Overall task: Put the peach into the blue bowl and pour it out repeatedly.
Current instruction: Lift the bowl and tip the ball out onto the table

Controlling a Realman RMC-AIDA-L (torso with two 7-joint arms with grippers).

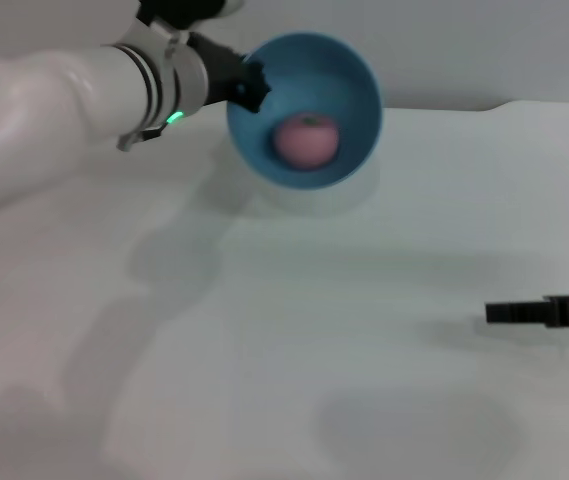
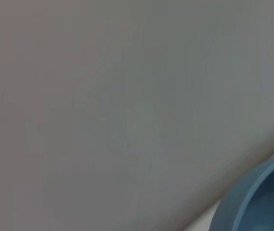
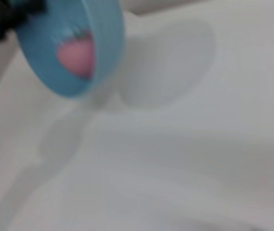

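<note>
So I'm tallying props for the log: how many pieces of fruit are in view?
1. The peach sits inside the tilted blue bowl, which the left pincer holds by its rim above the table. No other fruit shows.

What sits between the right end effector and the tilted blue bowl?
Nothing: head view shows bare white table between right end effector and blue bowl.

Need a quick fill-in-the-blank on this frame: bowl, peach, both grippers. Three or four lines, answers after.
1. The peach lies inside the ____ bowl.
2. The bowl is held at its rim by the ____ gripper.
3. The bowl is not level but ____, its opening facing the head camera.
4. The right gripper sits low over the white ____, away from the bowl.

Answers: blue; left; tilted; table
</note>
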